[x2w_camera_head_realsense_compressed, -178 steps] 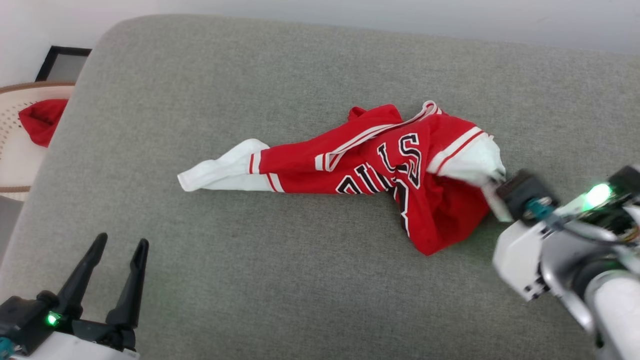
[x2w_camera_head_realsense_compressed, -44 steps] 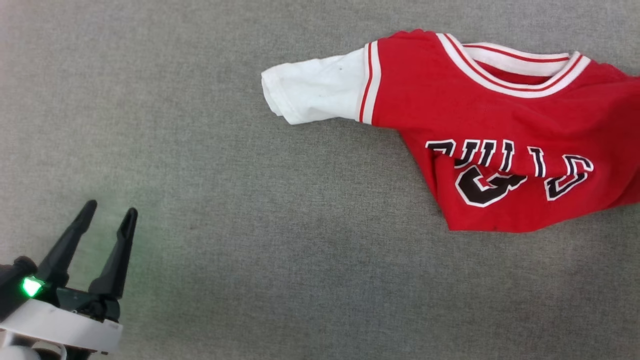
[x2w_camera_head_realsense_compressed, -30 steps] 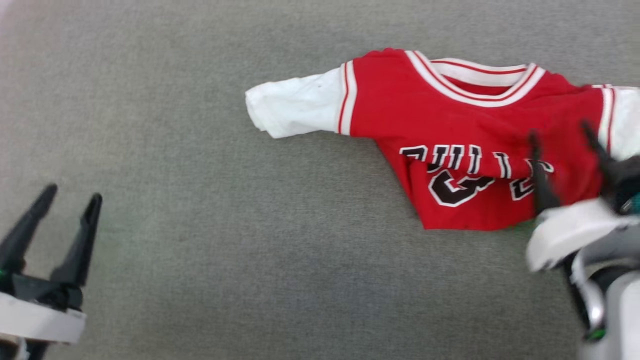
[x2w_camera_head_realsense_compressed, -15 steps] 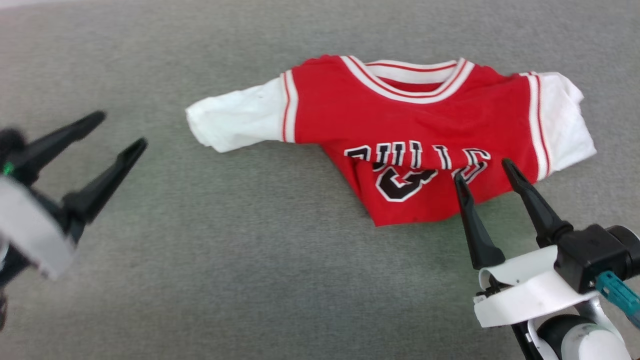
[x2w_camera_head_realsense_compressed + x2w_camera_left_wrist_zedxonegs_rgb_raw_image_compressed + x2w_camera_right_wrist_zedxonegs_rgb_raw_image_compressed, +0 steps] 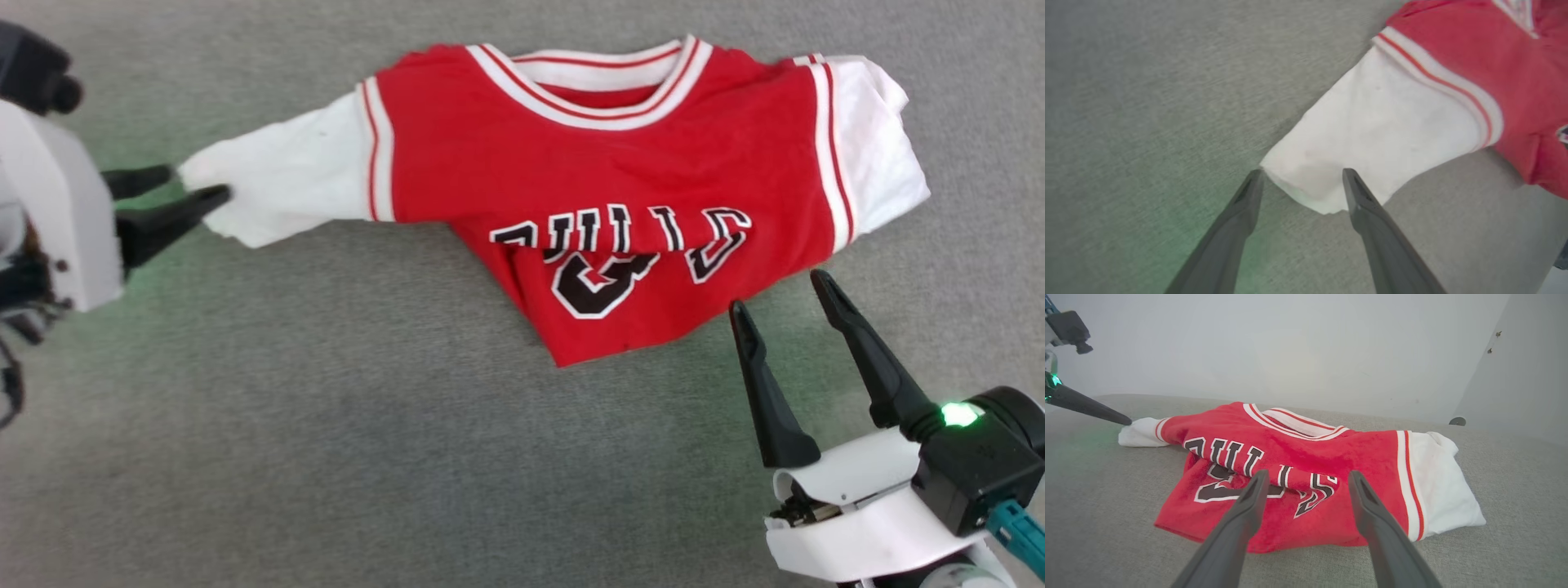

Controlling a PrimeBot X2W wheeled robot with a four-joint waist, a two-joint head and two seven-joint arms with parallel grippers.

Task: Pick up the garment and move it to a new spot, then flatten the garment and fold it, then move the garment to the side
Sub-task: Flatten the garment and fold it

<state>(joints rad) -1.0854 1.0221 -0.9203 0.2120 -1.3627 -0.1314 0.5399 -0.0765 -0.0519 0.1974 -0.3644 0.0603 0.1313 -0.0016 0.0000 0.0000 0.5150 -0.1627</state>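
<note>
- Left claw first: jaws spread wide, nothing clamped, and the tip of a white sleeve sits right in the gap.
- From its wrist, one finger meets the cuff's corner while the other crosses the white cloth's edge; whether they press on it I cannot tell.
- Straight ahead of that claw the sleeve widens to striped trim, then the red body of the shirt.
- Under and all around the left claw: grey table, with a green glow on the fabric just behind the tips.
- Over to the right claw: jaws apart too, and empty.
- Its tips stand just short of the shirt's lower edge, close but apart from it in the head view.
- Just ahead of those tips, the black lettering, creased, with a fold of red lying across the big figure below it.
- Further ahead, the striped collar, on the side of the shirt away from this claw.
- Off to this claw's right, the other sleeve, white and bunched up on the table.
- So the shirt lies front up between the two claws, spread sideways, lower part rumpled.
- Beyond it all, in the right wrist view, a pale wall.
</note>
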